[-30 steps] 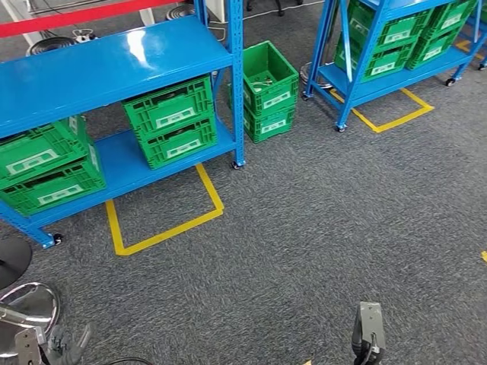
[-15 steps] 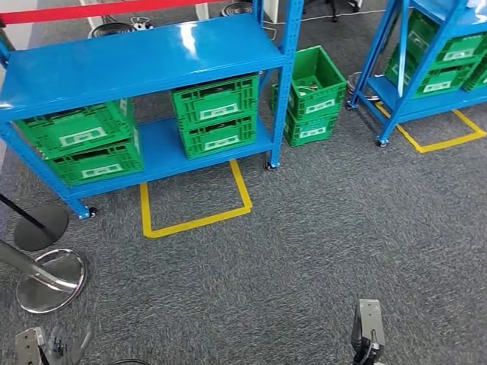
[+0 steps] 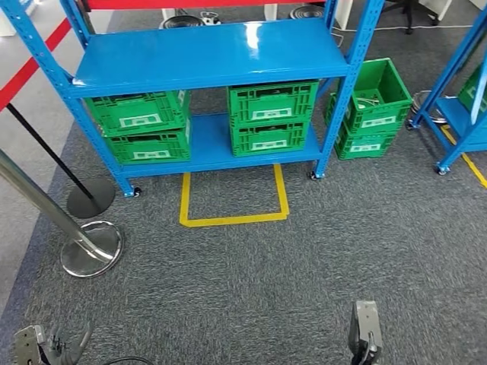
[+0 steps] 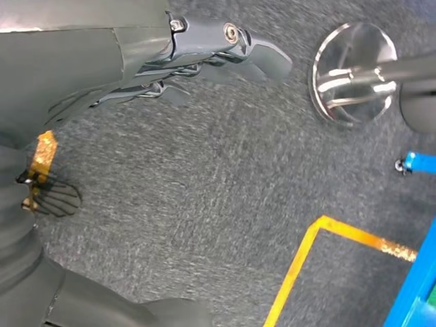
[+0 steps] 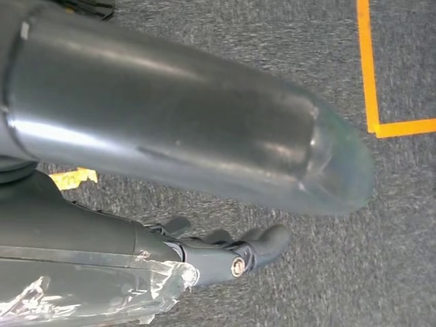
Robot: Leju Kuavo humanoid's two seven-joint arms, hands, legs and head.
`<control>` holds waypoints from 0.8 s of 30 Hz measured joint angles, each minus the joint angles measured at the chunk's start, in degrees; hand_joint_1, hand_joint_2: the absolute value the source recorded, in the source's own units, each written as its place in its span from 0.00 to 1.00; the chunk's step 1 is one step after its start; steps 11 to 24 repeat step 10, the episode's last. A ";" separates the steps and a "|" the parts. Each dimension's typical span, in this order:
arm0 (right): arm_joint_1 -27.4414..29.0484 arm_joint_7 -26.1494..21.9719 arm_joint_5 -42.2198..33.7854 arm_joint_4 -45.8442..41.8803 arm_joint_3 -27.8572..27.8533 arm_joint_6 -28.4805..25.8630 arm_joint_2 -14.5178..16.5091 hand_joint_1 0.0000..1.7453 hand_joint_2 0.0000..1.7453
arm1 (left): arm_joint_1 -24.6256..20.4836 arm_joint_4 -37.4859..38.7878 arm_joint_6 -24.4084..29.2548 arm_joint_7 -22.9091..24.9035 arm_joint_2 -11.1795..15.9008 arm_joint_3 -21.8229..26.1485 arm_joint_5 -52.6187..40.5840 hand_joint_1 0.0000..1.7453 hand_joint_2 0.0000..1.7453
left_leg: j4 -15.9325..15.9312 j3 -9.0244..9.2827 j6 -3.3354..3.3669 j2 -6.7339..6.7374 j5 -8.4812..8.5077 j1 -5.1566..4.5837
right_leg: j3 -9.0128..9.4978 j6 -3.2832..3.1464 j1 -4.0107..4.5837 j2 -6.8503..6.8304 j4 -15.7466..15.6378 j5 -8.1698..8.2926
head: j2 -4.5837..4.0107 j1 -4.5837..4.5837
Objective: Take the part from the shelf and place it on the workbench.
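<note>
A blue two-level shelf (image 3: pixel 212 53) stands straight ahead across grey carpet. Its top board is bare. On its lower board sit two stacks of green crates, one on the left (image 3: pixel 146 125) and one on the right (image 3: pixel 271 118); what they hold is hidden. A further green crate stack (image 3: pixel 373 99) stands on the floor just right of the shelf, with something small and pale inside the top one. My left hand (image 3: pixel 63 346) hangs low at the bottom left, fingers (image 4: pixel 206 51) stretched out and holding nothing. My right hand (image 5: pixel 226 252) hangs over the carpet, fingers loosely extended and holding nothing.
A yellow taped square (image 3: pixel 233 198) marks the floor before the shelf. Left of it are a chrome stanchion base (image 3: pixel 90 249), a black base (image 3: pixel 90 198) and a red barrier belt (image 3: pixel 29 72). A second blue shelf (image 3: pixel 459 114) stands at the right edge.
The camera has swung left: the whole scene slid to the right in the picture, so the shelf now sits centred and square-on. Both hands hang as before.
</note>
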 joint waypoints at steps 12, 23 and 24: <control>0.01 -0.03 -0.42 0.00 0.41 1.67 -0.20 0.00 0.00 | 0.02 0.09 0.06 -0.01 -0.11 0.02 -0.16 0.00 1.00 | 14.87 -7.09 -1.36 7.65 -5.66 -0.21 | 0.33 -2.13 0.69 -8.19 -0.29 0.12 | 0.00 -0.56; 0.01 -0.03 -0.42 0.00 0.41 1.67 -0.20 0.00 0.00 | 0.02 0.09 0.06 -0.01 -0.11 0.02 -0.16 0.00 1.00 | 14.87 -7.09 -1.36 7.65 -5.66 -0.21 | 0.33 -2.13 0.69 -8.19 -0.29 0.12 | 0.00 -0.56; 0.01 -0.03 -0.42 0.00 0.41 1.67 -0.20 0.00 0.00 | 0.02 0.09 0.06 -0.01 -0.11 0.02 -0.16 0.00 1.00 | 14.87 -7.09 -1.36 7.65 -5.66 -0.21 | 0.33 -2.13 0.69 -8.19 -0.29 0.12 | 0.00 -0.56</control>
